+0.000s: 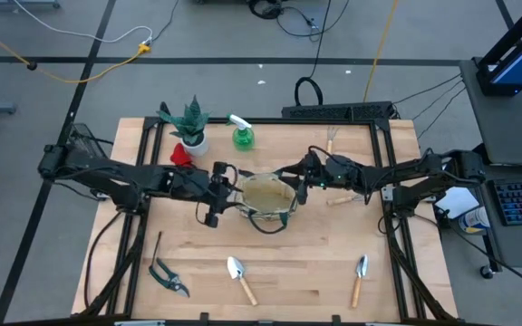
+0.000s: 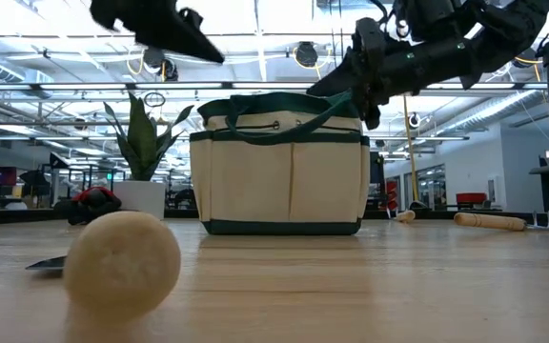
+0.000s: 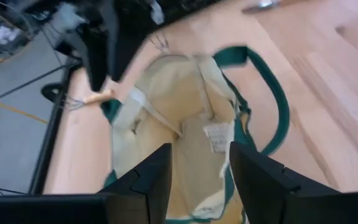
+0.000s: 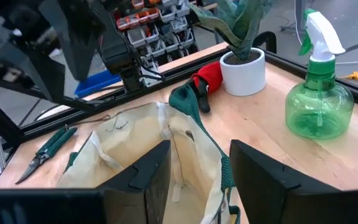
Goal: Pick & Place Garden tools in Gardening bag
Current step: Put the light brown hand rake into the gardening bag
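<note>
The beige gardening bag (image 1: 265, 201) with green trim stands upright at the table's middle, its mouth open. My left gripper (image 1: 229, 192) is open just above the bag's left rim, its fingers (image 3: 148, 177) over the opening. My right gripper (image 1: 299, 184) is open above the bag's right rim (image 4: 185, 134). Two trowels (image 1: 240, 277) (image 1: 359, 275) and the dark shears (image 1: 167, 276) lie near the front edge. A thin wooden-handled tool (image 1: 340, 198) lies right of the bag. The red item (image 1: 181, 156) and the green spray bottle (image 1: 242, 135) are at the back.
A spiky green plant in a white pot (image 1: 189, 127) stands at the back left beside the red item. Another small tool (image 1: 331, 138) lies at the far edge. A trowel handle's round end (image 2: 122, 262) sits close to the low camera. Bare wood lies between the bag and the front tools.
</note>
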Motion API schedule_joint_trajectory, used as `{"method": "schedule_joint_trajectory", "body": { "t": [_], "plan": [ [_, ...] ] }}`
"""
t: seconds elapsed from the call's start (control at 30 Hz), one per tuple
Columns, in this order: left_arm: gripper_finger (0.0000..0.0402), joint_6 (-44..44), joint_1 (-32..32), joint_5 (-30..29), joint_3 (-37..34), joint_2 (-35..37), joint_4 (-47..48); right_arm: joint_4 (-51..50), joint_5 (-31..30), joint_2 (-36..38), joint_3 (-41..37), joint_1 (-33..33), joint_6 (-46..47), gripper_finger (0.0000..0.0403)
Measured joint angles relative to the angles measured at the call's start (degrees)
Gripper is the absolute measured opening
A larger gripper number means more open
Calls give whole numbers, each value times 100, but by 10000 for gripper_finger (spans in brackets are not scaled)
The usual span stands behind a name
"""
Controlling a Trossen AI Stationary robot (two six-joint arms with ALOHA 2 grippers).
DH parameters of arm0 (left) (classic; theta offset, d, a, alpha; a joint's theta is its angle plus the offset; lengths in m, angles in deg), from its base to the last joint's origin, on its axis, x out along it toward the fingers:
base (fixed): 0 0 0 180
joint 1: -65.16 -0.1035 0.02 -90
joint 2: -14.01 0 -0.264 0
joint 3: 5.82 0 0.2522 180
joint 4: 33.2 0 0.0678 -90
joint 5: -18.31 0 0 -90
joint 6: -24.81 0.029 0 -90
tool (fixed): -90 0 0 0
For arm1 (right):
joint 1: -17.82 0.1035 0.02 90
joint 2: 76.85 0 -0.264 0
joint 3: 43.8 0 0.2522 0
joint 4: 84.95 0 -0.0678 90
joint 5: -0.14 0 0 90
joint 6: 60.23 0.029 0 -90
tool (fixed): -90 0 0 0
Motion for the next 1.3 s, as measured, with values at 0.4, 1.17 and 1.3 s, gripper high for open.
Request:
{"method": "schedule_joint_trajectory", "body": {
  "t": [0.4,1.17,1.3],
  "plan": [
    [168,-636,76,-444,-11,955,543,-68,1,202,-2,-409,35,155],
    [168,-1866,59,-1636,-9,1518,2029,-466,1,220,-2,-1018,-148,155],
    [168,-1979,59,-1635,-9,1516,2070,-833,2,219,-2,-1149,-155,155]
  ]
}}
